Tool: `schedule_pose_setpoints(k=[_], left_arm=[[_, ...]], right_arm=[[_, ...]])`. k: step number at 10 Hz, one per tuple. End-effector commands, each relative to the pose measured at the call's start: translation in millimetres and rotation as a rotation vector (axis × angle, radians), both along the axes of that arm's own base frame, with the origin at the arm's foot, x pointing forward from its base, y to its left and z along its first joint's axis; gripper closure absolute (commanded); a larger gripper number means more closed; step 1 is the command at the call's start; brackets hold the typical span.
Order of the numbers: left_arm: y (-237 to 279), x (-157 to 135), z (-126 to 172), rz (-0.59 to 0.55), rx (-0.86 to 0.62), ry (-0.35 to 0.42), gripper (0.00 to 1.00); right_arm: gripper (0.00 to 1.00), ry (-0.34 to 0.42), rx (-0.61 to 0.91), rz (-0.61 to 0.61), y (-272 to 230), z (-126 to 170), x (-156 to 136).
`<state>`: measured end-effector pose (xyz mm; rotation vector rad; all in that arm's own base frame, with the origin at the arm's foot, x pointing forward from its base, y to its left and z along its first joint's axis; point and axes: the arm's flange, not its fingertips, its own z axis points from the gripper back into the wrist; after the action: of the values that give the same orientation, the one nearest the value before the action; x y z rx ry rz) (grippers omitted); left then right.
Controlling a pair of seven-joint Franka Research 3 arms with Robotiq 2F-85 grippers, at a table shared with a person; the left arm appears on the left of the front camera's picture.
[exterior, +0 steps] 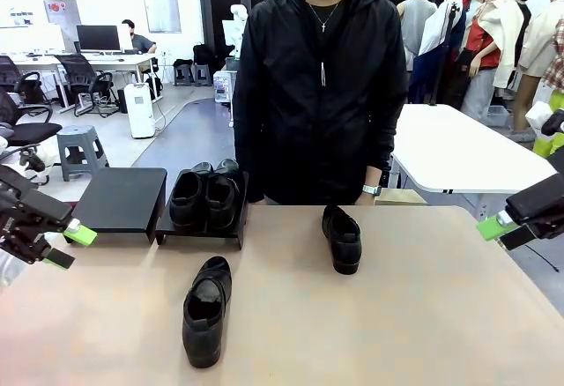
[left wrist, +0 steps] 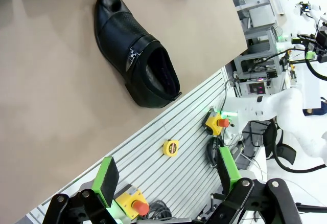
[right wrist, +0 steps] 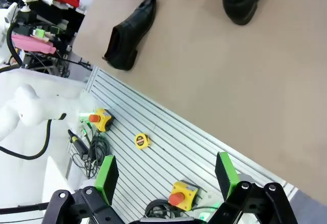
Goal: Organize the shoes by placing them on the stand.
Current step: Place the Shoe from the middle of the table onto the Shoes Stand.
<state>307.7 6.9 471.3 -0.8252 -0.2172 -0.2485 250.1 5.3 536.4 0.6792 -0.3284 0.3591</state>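
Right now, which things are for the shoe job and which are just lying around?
For the job: near shoe, far shoe, two shoes already on the stand.
Just lying about: tape measure, stop button, stool, white table.

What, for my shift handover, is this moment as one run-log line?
left tool open, empty | right tool open, empty | stand: two shoes on right platform | table: near shoe, far shoe loose
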Motion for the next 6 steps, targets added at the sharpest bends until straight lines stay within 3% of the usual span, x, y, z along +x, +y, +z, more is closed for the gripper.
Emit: schedule_pose_setpoints(k=[1, 6], left_arm=[[1.2, -0.9, -0.3, -0.013, -0.024, -0.014, 0.0], [1.2, -0.9, -0.3, -0.013, -0.024, -0.014, 0.0]], right_arm=[[0.0, 0.002, 0.012, -0.002, -3.0, -0.6, -2.0], [0.0, 0.002, 0.012, -0.002, -3.0, -0.6, -2.0]])
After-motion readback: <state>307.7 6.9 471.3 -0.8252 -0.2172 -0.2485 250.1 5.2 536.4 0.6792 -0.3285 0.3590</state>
